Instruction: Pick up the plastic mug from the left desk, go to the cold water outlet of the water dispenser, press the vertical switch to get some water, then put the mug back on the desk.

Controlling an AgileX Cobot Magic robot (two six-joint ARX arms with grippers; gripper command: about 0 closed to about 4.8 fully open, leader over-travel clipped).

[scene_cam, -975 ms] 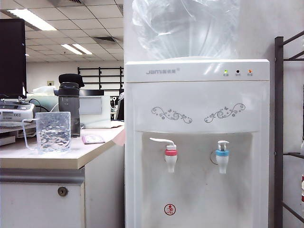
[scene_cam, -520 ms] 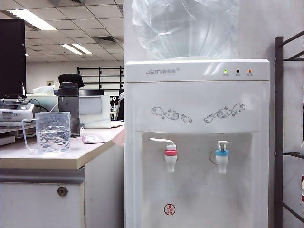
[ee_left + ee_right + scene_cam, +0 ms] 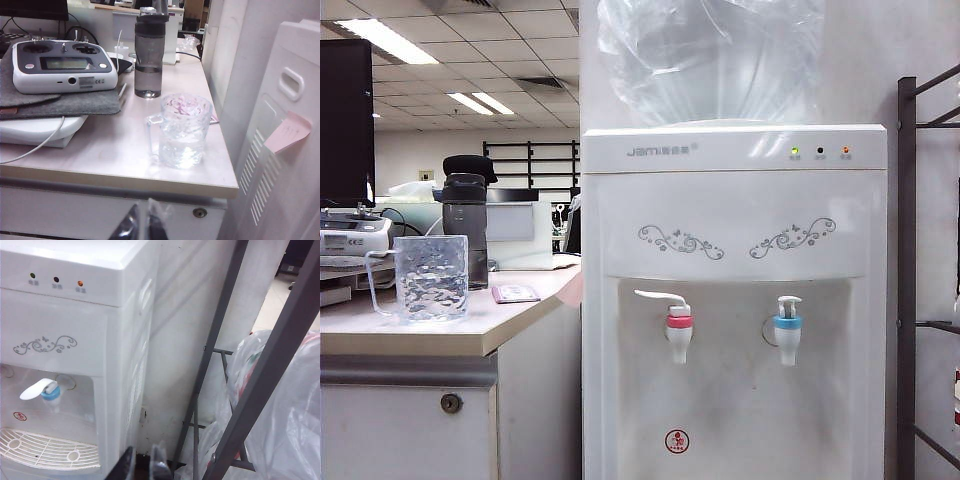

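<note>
On the left desk [image 3: 470, 335], near its front edge, the plastic mug [image 3: 431, 277] stands upright with clear water [image 3: 181, 150] in its lower part and its thin handle [image 3: 378, 285] turned away from the water dispenser [image 3: 734, 300]. Nothing is touching it. Just behind it stands a taller, dark bottle with a black lid [image 3: 467, 228], and a small pink card [image 3: 516, 292] lies on the beige top between the mug and the dispenser. Farther back on the desk, the left wrist view shows a grey and white remote controller [image 3: 64, 66] resting on a grey felt pad [image 3: 60, 102].

Beside the desk, the dispenser carries a big clear water bottle [image 3: 710, 60] on top. In its recess the cold water outlet [image 3: 787, 330] with the blue collar sits on the right, topped by the vertical switch [image 3: 788, 303]; the red-collared tap [image 3: 678, 328] with its long sideways lever sits to the left. A pink note [image 3: 289, 132] sticks to the dispenser's side wall. A dark metal rack [image 3: 908, 280] stands to the right of the dispenser.

Neither arm appears in the exterior view. The left gripper [image 3: 140, 227] hangs in front of the desk, a little higher than its top, well apart from the mug, its fingers drawn nearly together and empty. The right gripper [image 3: 142, 465] sits beside the dispenser's right side, near the rack, fingers likewise close together with nothing between them.
</note>
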